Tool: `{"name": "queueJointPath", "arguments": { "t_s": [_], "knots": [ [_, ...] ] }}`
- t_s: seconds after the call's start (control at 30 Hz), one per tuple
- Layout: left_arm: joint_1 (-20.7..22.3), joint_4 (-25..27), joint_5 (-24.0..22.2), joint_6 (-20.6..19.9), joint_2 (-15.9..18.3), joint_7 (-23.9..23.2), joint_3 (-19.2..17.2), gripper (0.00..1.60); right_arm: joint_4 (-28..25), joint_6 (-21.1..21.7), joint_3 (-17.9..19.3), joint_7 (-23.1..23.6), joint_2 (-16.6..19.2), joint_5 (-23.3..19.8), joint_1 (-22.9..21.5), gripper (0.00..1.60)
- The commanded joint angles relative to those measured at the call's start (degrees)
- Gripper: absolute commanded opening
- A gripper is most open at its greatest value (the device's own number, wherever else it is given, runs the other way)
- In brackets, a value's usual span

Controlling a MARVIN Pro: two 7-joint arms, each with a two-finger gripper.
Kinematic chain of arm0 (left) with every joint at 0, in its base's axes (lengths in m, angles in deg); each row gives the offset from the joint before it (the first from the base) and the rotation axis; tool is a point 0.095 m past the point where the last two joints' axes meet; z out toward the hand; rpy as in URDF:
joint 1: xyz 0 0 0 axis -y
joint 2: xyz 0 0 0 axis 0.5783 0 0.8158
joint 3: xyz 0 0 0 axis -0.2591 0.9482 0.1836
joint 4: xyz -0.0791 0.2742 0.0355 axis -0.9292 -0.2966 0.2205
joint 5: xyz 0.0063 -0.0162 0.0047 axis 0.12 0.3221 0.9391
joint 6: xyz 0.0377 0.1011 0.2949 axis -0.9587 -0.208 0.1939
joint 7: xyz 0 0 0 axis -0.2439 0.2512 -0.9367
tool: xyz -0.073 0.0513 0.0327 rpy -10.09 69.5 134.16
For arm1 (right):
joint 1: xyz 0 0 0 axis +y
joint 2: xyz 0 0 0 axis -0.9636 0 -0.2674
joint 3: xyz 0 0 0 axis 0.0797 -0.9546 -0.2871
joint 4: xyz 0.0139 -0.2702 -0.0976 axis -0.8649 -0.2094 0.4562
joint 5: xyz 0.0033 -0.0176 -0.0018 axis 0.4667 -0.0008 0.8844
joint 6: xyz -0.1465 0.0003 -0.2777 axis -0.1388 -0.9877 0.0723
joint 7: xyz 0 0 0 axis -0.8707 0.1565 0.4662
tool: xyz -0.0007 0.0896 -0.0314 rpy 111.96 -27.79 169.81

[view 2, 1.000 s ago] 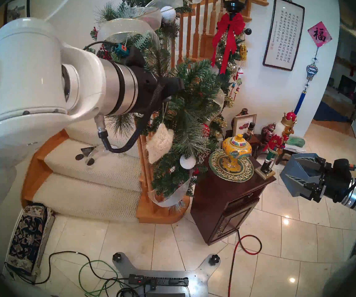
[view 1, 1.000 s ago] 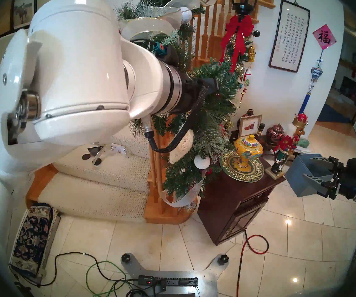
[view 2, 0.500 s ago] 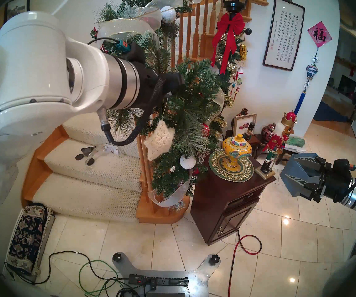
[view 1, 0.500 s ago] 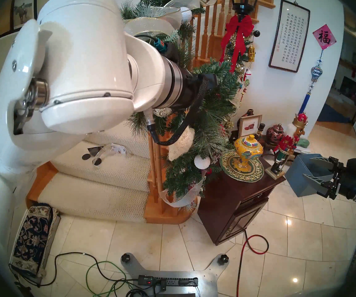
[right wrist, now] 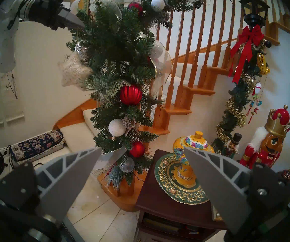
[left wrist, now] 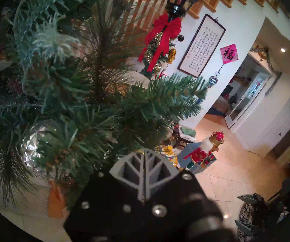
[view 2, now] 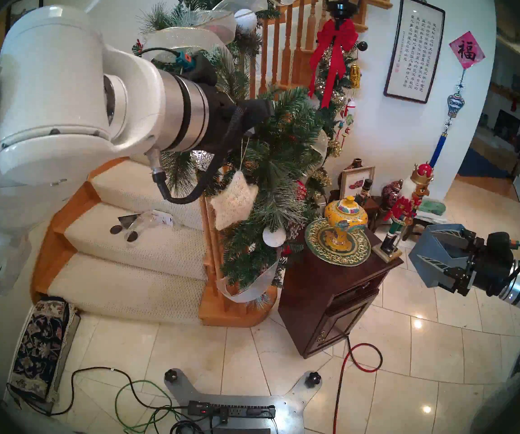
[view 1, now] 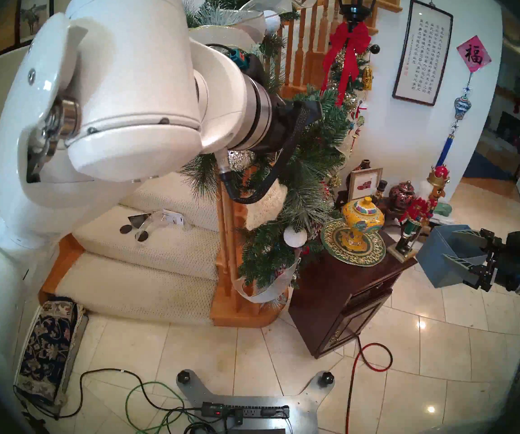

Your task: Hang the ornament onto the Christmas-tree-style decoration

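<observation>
The white fuzzy star ornament (view 2: 233,201) hangs on its thin gold string (view 2: 242,154) against the bushy green garland (view 2: 283,161) on the stair post. My left gripper (view 2: 265,110) is pushed into the upper branches, shut on the top of the string. In the left wrist view its fingers (left wrist: 145,154) are pressed together with a gold bit at the tip, amid the needles (left wrist: 88,96). In the head left view the star (view 1: 266,204) is partly behind my arm's cable. The right wrist view shows the star (right wrist: 72,72), garland (right wrist: 116,53) and left gripper (right wrist: 76,20). My right gripper (right wrist: 142,149) is open and empty, low at the right (view 1: 434,255).
A faceted silver ball (view 2: 200,157) hangs under my left wrist. A small white ball (view 2: 273,236) hangs below the star. A dark wood cabinet (view 2: 330,286) with a yellow jar (view 2: 344,220) and nutcrackers (view 2: 404,208) stands right of the post. A tinsel swag with a red bow (view 2: 335,48) hangs behind. Cables (view 2: 355,355) cross the floor.
My left arm has risen and shifted a little to the right, deeper into the garland, lifting the star on its string. A faceted silver ball came into view under the wrist. The right arm has not moved.
</observation>
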Motion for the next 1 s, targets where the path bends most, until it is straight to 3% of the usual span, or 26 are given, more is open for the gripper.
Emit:
{"name": "queueJointPath", "arguments": {
  "t_s": [0.0, 0.97],
  "knots": [
    [1.03, 0.38, -0.62, -0.18, -1.20, -0.15, -0.28, 0.00, 0.01, -0.04, 0.15, 6.02, 0.13, -0.03, -0.28, 1.60],
    [0.64, -0.97, -1.95, -1.35, -1.60, -0.06, 0.08, 0.00, -0.04, -0.04, 0.15, 5.62, 0.13, 0.06, -0.26, 1.60]
  ]
}}
